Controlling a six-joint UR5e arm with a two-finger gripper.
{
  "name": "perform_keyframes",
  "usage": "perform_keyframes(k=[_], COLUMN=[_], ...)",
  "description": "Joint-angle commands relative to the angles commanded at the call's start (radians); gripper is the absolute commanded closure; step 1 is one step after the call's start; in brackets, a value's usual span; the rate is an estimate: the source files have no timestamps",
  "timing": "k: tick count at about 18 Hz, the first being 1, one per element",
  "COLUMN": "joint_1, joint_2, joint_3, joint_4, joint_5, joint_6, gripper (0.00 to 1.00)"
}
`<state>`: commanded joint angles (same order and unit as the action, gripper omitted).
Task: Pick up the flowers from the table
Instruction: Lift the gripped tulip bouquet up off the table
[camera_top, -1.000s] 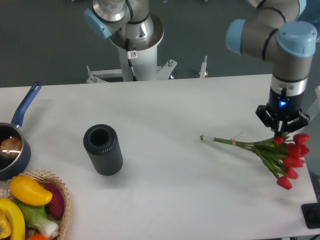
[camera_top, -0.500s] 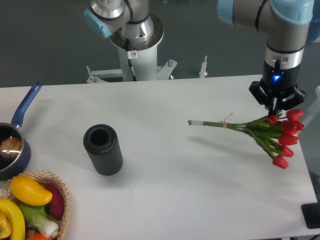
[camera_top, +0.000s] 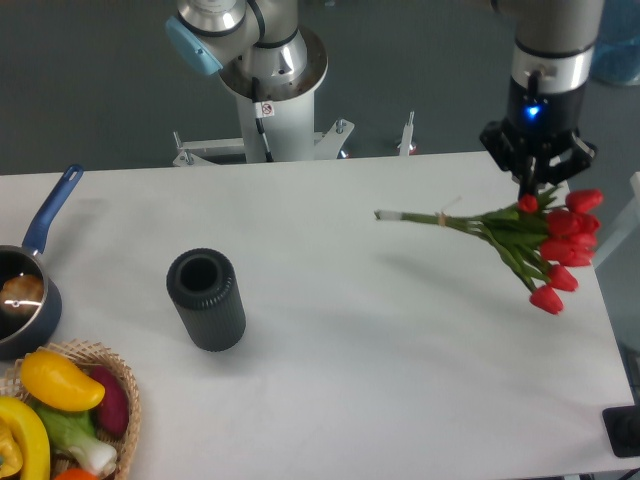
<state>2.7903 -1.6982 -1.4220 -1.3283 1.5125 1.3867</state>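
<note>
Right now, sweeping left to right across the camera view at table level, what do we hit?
Saucepan → wicker basket of vegetables → black cylinder → flowers, lifted off the table in the gripper.

Matt white table showing a smooth plain surface, black cylinder looking ribbed and dull, wicker basket displaying a rough weave, glossy yellow pepper catching light, blue pan handle appearing smooth plastic.
</note>
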Motion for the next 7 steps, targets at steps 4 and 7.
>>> perform_keyframes(k=[4, 7], joint_1=[-0.005, -0.005], joint_2=[0.012, 0.014], joint_3=[-0.005, -0.006], joint_4=[-0.008, -0.008], joint_5=[0.005, 0.009], joint_6=[0.005, 0.006], gripper=[1.00, 1.00])
